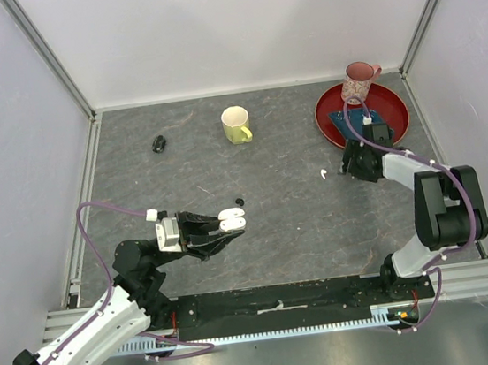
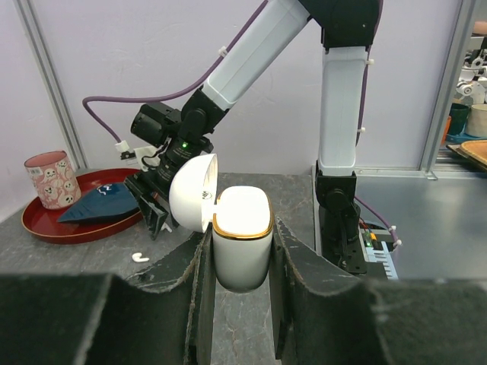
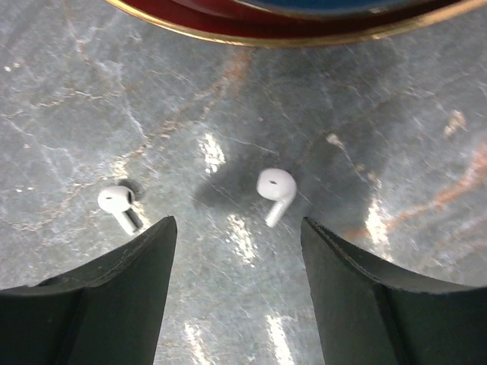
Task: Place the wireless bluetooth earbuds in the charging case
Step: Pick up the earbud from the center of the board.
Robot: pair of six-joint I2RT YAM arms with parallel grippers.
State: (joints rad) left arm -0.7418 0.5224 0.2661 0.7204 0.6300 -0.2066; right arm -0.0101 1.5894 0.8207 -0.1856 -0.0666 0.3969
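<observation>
My left gripper (image 2: 242,255) is shut on a white charging case (image 2: 242,243) with a gold rim, and its lid (image 2: 194,192) is swung open. In the top view the case (image 1: 229,216) is held left of centre, with a tiny black earbud (image 1: 240,202) on the table just beyond it. Low over the table near the red tray, my right gripper (image 3: 237,224) is open. One white earbud (image 3: 275,188) lies just ahead of its gap and another (image 3: 114,201) outside its left finger. Only one white earbud (image 1: 323,174) shows from above, left of that gripper (image 1: 353,165).
A yellow mug (image 1: 236,124) stands at the back centre. A small black object (image 1: 159,143) lies at the back left. The red tray (image 1: 394,119) at the back right holds a pink cup (image 1: 359,81) and a blue cloth (image 1: 349,119). Walls enclose the table.
</observation>
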